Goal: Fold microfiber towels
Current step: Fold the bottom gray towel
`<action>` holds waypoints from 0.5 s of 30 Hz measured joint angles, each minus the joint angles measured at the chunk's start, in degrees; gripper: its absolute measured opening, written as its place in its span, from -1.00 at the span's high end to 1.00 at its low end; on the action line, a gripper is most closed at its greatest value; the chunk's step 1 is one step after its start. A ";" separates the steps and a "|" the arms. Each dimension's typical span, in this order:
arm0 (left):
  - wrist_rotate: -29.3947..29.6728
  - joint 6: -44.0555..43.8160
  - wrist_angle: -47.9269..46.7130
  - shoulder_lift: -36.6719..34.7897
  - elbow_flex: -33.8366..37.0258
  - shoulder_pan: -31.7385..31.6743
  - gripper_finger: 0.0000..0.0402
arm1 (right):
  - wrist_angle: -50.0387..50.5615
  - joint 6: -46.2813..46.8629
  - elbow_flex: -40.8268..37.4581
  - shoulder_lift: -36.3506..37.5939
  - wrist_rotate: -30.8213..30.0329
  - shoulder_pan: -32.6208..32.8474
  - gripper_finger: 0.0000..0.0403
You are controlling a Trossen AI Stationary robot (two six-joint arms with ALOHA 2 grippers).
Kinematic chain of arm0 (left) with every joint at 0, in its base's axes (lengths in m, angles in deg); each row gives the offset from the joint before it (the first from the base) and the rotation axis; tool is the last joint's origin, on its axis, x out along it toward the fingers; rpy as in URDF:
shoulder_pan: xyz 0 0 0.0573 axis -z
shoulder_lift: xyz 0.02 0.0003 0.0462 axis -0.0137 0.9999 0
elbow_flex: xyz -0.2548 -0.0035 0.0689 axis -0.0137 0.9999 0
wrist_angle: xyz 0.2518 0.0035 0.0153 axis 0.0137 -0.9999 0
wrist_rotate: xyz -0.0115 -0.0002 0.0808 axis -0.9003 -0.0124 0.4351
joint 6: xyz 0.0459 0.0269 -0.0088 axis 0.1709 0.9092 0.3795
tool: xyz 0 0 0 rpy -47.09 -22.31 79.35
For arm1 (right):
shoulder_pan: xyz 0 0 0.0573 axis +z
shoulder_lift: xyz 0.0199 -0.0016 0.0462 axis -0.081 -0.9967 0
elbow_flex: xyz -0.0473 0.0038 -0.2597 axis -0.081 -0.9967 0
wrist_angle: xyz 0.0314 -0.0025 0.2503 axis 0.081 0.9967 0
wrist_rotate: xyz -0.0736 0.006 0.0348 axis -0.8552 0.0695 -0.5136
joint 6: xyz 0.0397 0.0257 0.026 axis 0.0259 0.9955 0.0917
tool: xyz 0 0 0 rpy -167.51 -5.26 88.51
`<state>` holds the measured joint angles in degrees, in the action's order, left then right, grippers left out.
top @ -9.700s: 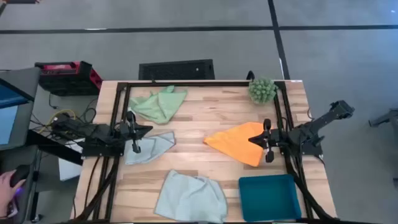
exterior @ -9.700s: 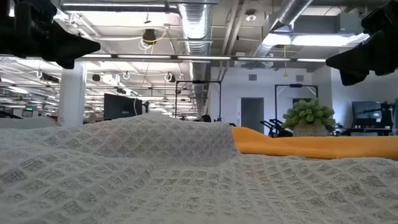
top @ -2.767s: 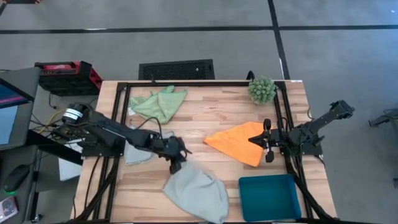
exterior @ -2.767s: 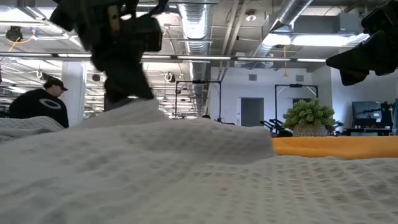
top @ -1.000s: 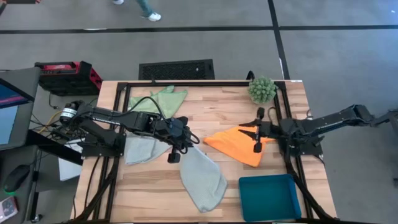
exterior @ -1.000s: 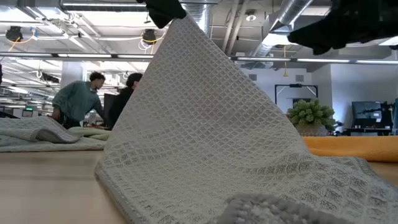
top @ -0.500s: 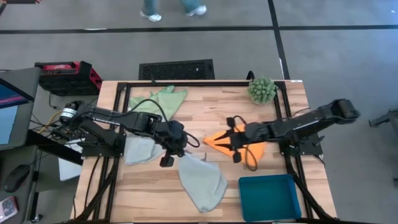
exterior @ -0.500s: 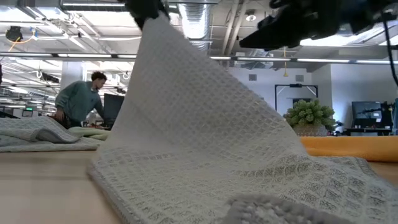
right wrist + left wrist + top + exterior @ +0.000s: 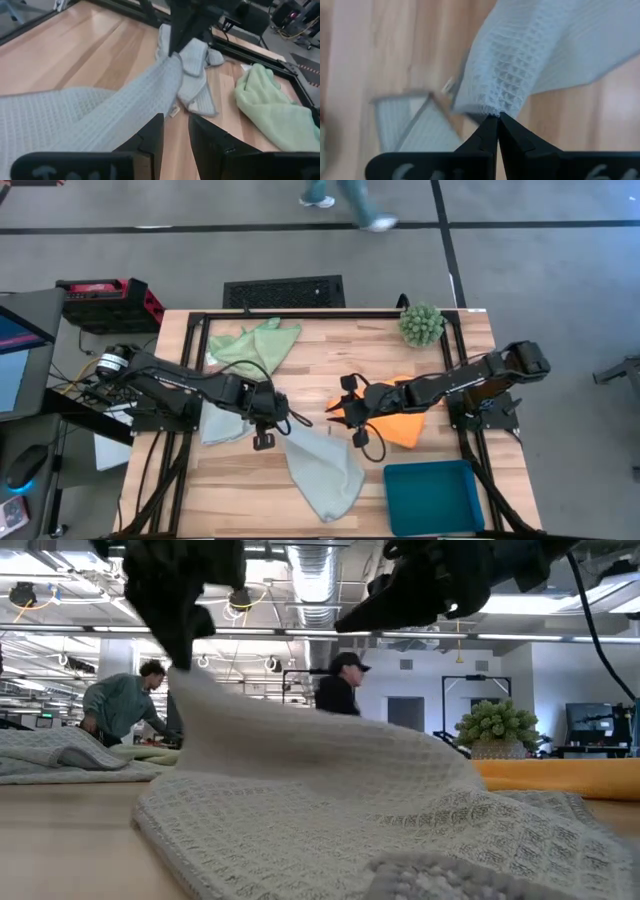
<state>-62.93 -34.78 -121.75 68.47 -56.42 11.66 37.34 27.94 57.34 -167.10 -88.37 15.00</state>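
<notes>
Folding has barely begun: none of the four towels lies folded yet. The left gripper (image 9: 268, 420), just left of the table's centre, is pinched tight on one corner of the pale mint towel (image 9: 322, 465), lifting it while the rest trails toward five o'clock on the table (image 9: 330, 350). The right gripper (image 9: 345, 405) has its fingers partly apart and holds nothing; it hovers at the centre above the orange towel (image 9: 400, 428), pointing at the lifted cloth. The light green towel (image 9: 255, 347) lies crumpled at eleven o'clock, and the blue-grey towel (image 9: 222, 423) is bunched at nine o'clock. Judging from this, all four remain to be folded.
</notes>
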 joint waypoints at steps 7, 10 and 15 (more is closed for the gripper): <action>-1.56 -4.23 2.87 0.00 7.27 -0.05 1.00 | 7.07 2.65 0.07 0.44 0.19 0.42 0.44; -3.25 -6.17 3.45 0.00 9.33 0.02 1.00 | 10.59 3.49 0.07 0.44 0.59 0.68 0.44; -6.42 -7.93 5.44 0.00 12.72 0.02 1.00 | 13.43 4.64 0.07 0.44 2.48 0.96 0.44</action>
<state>-69.34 -42.71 -116.30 68.47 -43.70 11.68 50.78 32.58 57.41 -166.65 -85.88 15.96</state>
